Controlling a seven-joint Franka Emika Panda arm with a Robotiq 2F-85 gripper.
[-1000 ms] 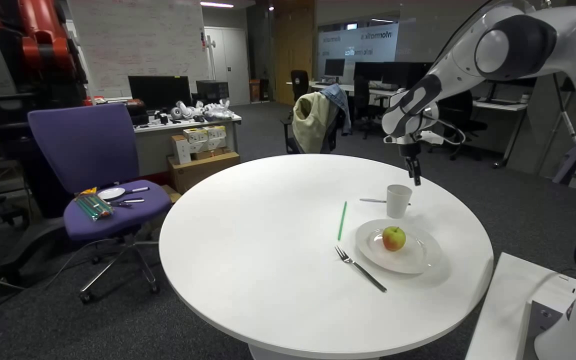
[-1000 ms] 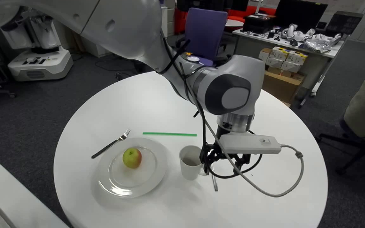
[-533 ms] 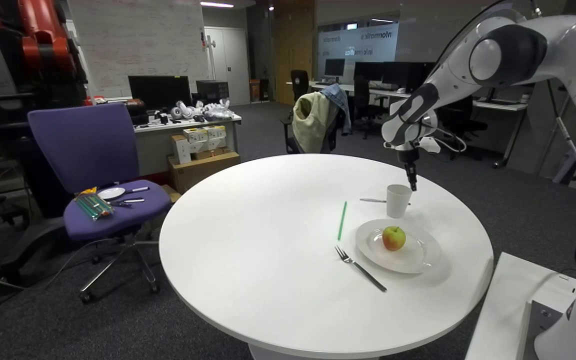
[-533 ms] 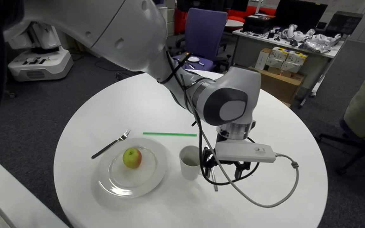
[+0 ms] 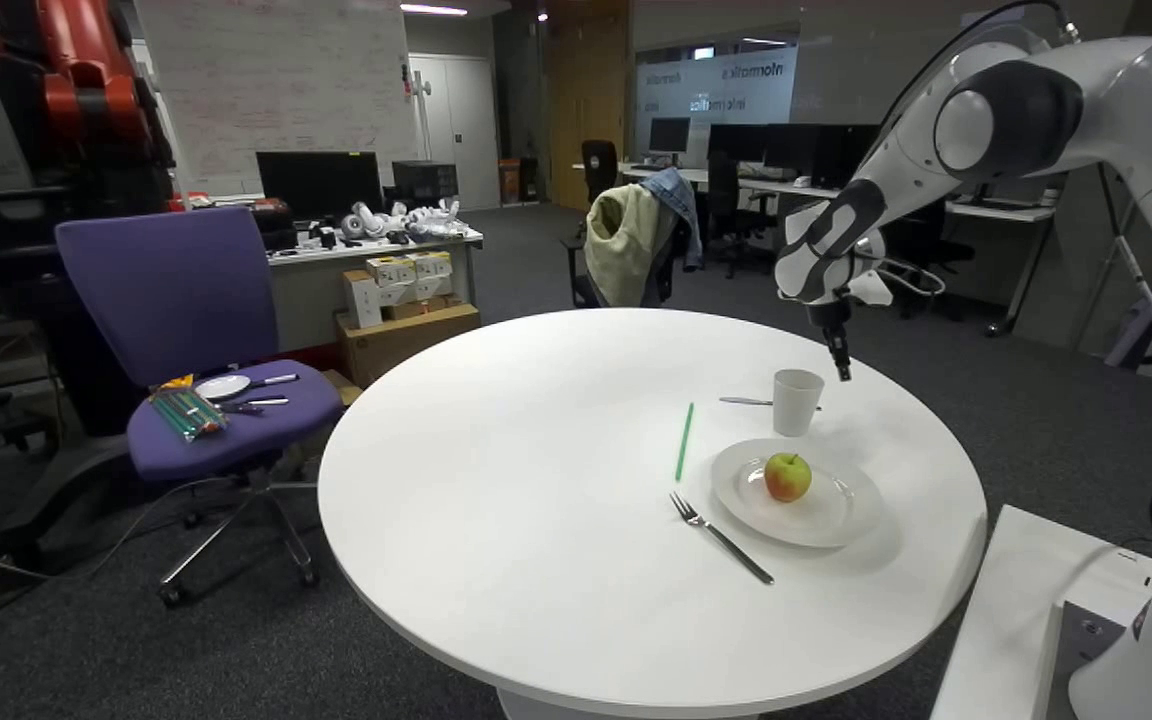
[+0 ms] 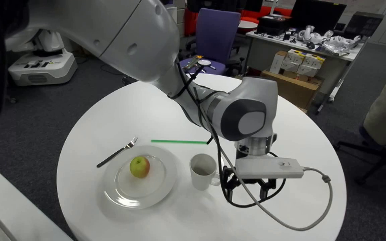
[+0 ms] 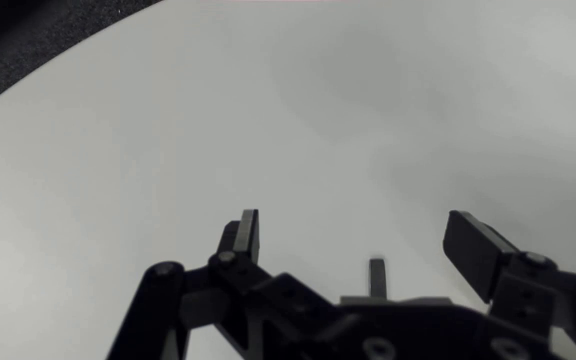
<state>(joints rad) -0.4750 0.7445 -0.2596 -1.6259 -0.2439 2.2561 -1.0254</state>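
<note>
Table [image 5: 536, 450] spreads under the mug [image 6: 201, 174]; beyond the mug's handle hangs the gripper [image 6: 246, 195], jaws wide and empty. Beside the mug, below the gripper, lies a slim utensil [image 7: 377, 277], long axis square to the jaws' closing line.

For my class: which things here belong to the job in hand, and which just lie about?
Likely in the job:
fingers, open
knife, its end showing between them in the wrist view
perhaps mug, close by

Likely just lying about:
apple
plate
fork
green stick
</note>
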